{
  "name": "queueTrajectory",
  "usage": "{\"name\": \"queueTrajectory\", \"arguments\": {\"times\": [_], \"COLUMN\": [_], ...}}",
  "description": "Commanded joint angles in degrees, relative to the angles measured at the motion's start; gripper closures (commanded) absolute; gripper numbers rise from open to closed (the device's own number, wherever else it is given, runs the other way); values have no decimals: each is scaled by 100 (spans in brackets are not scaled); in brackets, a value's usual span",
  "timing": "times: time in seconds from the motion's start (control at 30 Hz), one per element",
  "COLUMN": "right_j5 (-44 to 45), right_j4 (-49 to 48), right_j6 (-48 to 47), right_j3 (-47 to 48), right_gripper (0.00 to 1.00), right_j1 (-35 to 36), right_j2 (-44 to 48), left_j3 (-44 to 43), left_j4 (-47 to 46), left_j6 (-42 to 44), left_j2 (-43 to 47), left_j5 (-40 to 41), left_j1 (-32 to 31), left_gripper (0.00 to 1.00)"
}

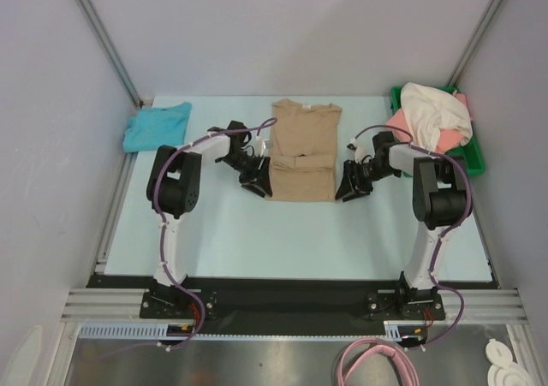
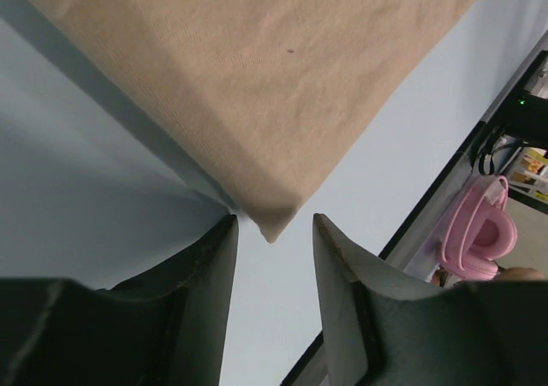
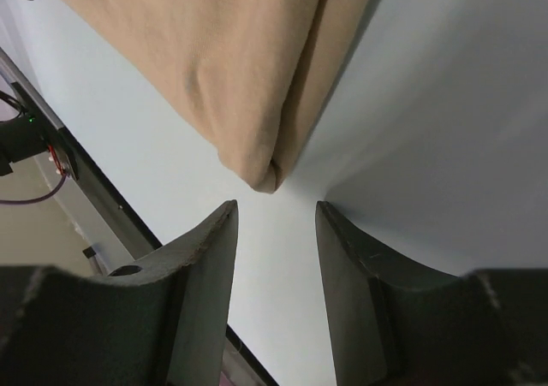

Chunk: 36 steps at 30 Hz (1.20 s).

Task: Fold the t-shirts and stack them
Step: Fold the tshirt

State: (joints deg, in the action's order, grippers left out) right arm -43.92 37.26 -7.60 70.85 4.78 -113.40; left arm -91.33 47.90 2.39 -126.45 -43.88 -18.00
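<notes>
Closest to the arm bases, the left gripper (image 2: 272, 223) and the right gripper (image 3: 276, 208) each stand at 1 near corner of the tan t-shirt (image 1: 301, 146), jaws apart, nothing clamped. This shirt lies flat at the middle of the table (image 1: 300, 240), its sides already folded in, so I judge the lengthwise fold is already done. Farther back, the teal t-shirt (image 1: 157, 127) lies rumpled at the left. The cream t-shirt (image 1: 435, 112) and the coral t-shirt (image 1: 402, 127) are heaped in the green tray (image 1: 471, 159). No stack exists yet.

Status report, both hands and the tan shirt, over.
Left hand open, at a near corner of tan t-shirt. Right hand open, at the other. Shirt flat, partly folded, ungripped. Nothing blocking.
</notes>
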Motion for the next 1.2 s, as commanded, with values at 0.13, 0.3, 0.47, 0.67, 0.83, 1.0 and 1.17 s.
{"name": "queueTrajectory", "arguments": {"times": [0.13, 0.3, 0.47, 0.67, 0.83, 1.0, 1.17], "right_j5": [-248, -257, -354, -363, -477, -460, -425], "right_j4": [-131, -253, -236, -192, -175, -122, 159], "right_j6": [12, 91, 127, 144, 118, 30, -242], "right_j3": [280, 272, 368, 351, 351, 281, 149], "right_gripper": [53, 53, 59, 62, 74, 90, 100], "right_j1": [146, 199, 225, 287, 287, 217, -64], "right_j2": [-305, -349, -507, -648, -674, -596, -262], "left_j3": [-183, -262, -394, -333, -298, -333, -280], "left_j4": [114, 123, 176, 246, 290, 483, 624], "left_j6": [51, 33, 42, 86, 121, 253, 428], "left_j2": [-160, -187, -336, -319, -257, -248, 24], "left_j5": [-376, -376, -385, -350, -314, -279, -279], "left_j1": [33, 33, 33, 33, 42, 42, 95], "left_gripper": [57, 59, 64, 71, 74, 99, 99]}}
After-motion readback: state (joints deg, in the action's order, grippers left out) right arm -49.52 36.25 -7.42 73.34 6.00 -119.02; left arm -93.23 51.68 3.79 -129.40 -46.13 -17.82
